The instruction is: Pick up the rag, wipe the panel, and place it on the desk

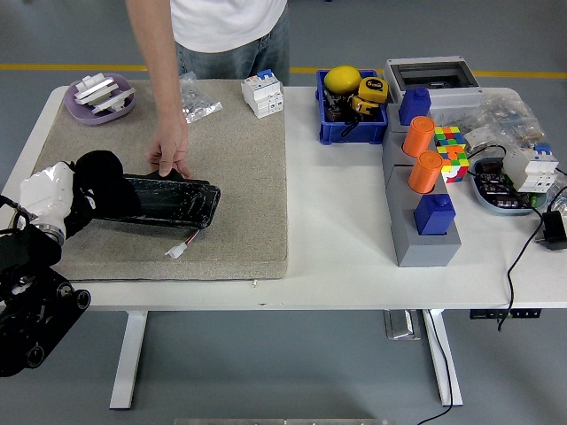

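At the left of your frame, the panel looks glossy black, catching light, while the rag on it is matt black cloth. Both lie on a rough beige mat; your desk is smooth white.

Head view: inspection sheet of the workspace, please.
Surface: white table, beige mat on its left half.
Job's things: black rag at the left end of the black panel.
Clutter: purple dish, blue bin, orange cylinders, colour cube.
Grippers: left hand shut on rag; right not in view.
Cables: black cable off the right edge.
Surroundings: person's hand steadies the panel.
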### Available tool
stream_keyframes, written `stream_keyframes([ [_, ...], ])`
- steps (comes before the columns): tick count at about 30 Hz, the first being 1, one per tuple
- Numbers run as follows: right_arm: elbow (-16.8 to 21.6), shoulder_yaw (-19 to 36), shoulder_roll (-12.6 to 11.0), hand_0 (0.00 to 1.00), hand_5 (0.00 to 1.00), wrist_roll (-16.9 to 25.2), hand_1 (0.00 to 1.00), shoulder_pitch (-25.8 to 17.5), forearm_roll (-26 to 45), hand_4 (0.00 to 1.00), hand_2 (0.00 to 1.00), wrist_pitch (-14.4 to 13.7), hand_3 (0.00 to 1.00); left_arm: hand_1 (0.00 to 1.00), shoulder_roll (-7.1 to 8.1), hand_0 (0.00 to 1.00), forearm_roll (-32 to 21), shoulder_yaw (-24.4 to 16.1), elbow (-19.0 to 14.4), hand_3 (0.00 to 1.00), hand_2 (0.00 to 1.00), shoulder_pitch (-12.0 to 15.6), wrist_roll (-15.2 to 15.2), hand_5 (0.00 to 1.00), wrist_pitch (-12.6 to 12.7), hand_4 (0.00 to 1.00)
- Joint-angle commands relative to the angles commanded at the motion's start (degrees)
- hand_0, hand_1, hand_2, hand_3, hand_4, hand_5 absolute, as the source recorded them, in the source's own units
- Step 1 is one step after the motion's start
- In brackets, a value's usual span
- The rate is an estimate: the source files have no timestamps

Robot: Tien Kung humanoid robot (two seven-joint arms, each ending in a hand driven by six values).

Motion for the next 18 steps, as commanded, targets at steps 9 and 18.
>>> stream_keyframes([
  [9,-0.05,-0.09,-0.09,0.748,0.422,0.08,0.624,0.06,0.0,0.919,0.625,-0.05,0.562,0.439,-0.34,0.29,-0.42,5.88,-6.55,0.494,0.538,0.2,0.77,0.002,-0.4,0.218],
  [18,-0.09,-0.25,-0.16,0.748,0.423,0.1,0.624,0.03,0.25,0.918,0.625,0.02,0.562,0.439,-0.84,0.291,-1.0,12.44,-10.17,0.495,0.537,-1.13,1.83,0.002,-1.13,0.226],
])
